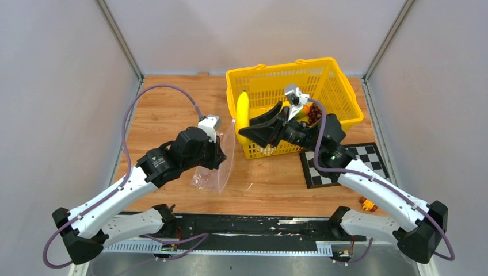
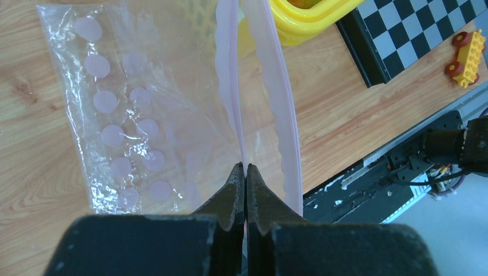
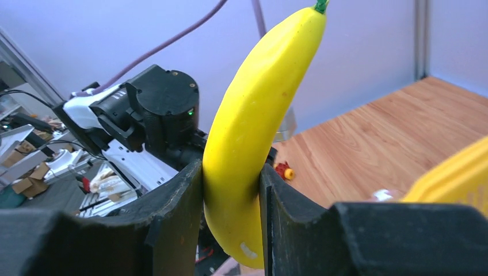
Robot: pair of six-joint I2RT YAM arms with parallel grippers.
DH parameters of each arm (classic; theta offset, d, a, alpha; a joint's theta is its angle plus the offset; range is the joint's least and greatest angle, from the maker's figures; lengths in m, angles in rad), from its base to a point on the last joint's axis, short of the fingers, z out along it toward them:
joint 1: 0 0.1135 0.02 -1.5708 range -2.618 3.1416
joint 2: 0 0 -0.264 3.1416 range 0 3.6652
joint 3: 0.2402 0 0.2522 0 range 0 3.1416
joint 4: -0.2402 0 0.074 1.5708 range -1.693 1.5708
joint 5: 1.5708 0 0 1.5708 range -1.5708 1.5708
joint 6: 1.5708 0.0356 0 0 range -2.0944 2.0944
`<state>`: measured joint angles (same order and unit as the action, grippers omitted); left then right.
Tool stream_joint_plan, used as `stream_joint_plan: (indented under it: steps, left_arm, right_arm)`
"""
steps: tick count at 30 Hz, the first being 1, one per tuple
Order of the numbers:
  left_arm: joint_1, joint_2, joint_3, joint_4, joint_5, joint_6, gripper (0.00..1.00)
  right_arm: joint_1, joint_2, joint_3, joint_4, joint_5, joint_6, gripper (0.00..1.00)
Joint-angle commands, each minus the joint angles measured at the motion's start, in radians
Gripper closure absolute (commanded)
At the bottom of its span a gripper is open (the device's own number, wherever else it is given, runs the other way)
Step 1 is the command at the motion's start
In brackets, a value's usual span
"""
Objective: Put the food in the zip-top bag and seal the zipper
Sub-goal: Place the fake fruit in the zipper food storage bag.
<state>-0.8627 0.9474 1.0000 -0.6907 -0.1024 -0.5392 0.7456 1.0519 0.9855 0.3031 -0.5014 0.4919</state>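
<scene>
My top view was bright and evenly lit, only soft shadows lay on the wooden table (image 1: 172, 109), glare glinted off creases in the zip-top bag (image 2: 75, 75), in my right wrist view I saw the background blurred behind the sharp banana (image 3: 253, 126).

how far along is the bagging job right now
Early. Nothing is visibly in the zip-top bag yet. In hand: the left gripper pinches its mouth edge, and the right gripper holds the banana by the yellow basket. Left: bag the banana and the grapes, then seal the zipper.
</scene>
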Motion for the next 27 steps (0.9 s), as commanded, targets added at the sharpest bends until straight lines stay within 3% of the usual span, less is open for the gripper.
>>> stream_joint_plan:
  steps: [1,8,21,27]
  left_arm:
    - [-0.002,-0.045,0.004,0.027,0.002,-0.021,1.0]
    - [-0.001,-0.12,-0.017,0.05,-0.005,-0.051,1.0]
    - [-0.002,-0.143,-0.014,0.049,-0.014,-0.064,1.0]
    - [-0.002,-0.166,-0.014,0.054,-0.018,-0.07,1.0]
  right_arm:
    - [0.132,0.04,-0.046,0.257,0.159,0.015,0.82]
    - [0.18,0.141,-0.112,0.511,0.193,0.079,0.82]
    - [0.23,0.266,-0.115,0.589,0.221,0.11,0.82]
    - [0.229,0.28,-0.16,0.593,0.265,0.029,0.82]
